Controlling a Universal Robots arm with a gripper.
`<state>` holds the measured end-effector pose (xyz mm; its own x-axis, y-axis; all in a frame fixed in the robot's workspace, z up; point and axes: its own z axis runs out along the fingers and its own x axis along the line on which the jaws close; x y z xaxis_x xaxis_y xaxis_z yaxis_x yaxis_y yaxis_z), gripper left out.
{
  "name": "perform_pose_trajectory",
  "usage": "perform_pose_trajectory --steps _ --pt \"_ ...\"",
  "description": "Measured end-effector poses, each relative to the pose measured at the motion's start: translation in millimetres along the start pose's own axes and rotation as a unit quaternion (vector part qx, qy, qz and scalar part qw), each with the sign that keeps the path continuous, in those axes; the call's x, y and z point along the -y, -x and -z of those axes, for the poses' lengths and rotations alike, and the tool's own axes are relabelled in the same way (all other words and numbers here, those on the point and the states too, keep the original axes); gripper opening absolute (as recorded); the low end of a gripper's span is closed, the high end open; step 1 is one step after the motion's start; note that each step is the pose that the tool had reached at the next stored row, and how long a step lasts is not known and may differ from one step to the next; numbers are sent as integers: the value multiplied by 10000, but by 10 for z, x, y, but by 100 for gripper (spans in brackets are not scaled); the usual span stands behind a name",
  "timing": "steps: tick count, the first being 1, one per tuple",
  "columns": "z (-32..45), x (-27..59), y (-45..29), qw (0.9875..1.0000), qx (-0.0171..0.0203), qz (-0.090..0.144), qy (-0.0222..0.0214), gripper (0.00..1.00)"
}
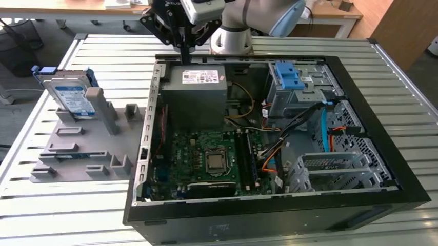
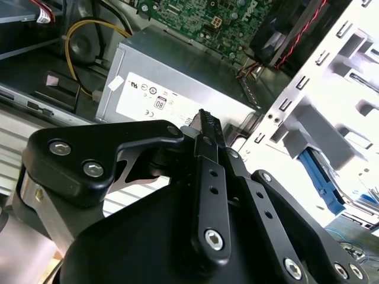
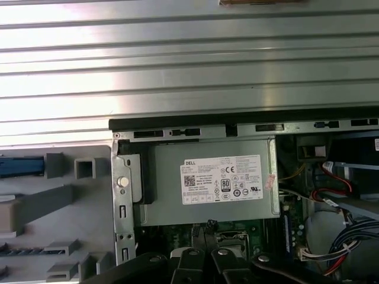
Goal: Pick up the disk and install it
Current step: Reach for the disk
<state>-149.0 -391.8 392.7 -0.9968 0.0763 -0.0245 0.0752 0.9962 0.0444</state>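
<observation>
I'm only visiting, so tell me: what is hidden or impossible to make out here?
- Exterior view: the disk, lower edge sunk in the grey holder.
- Exterior view: the drive bay, inside covered by the blue latch bracket.
- Exterior view: the arm, cut off by the top edge.
- Second wrist view: the power supply, partly behind the gripper.

The exterior view is looking steeply down from high over the open black computer case (image 1: 274, 215). Both wrist views are facing, from close above, the grey boxy power supply with white sticker (image 3: 213, 180) (image 2: 160, 89) (image 1: 198, 84), which all three views are sharing.
</observation>
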Motion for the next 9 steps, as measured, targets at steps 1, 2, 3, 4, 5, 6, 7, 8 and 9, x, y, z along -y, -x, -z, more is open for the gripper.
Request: perform_pose_trajectory --steps 1,2,3,4,5,6,7,8,9 --pt "0 1 -8 10000 0 0 0 11" --pt "-1 1 -15 10000 0 0 0 11" --pt "-1 2 -22 10000 0 0 0 11" --pt "-2 2 -30 10000 0 0 0 11" --pt "-2 3 -37 10000 0 1 0 11" --pt "-2 4 -45 10000 0 0 0 11" --pt "-3 4 -54 10000 0 1 0 11" --pt "-3 5 -63 10000 0 0 0 11" --pt "-4 6 -71 10000 0 0 0 11"
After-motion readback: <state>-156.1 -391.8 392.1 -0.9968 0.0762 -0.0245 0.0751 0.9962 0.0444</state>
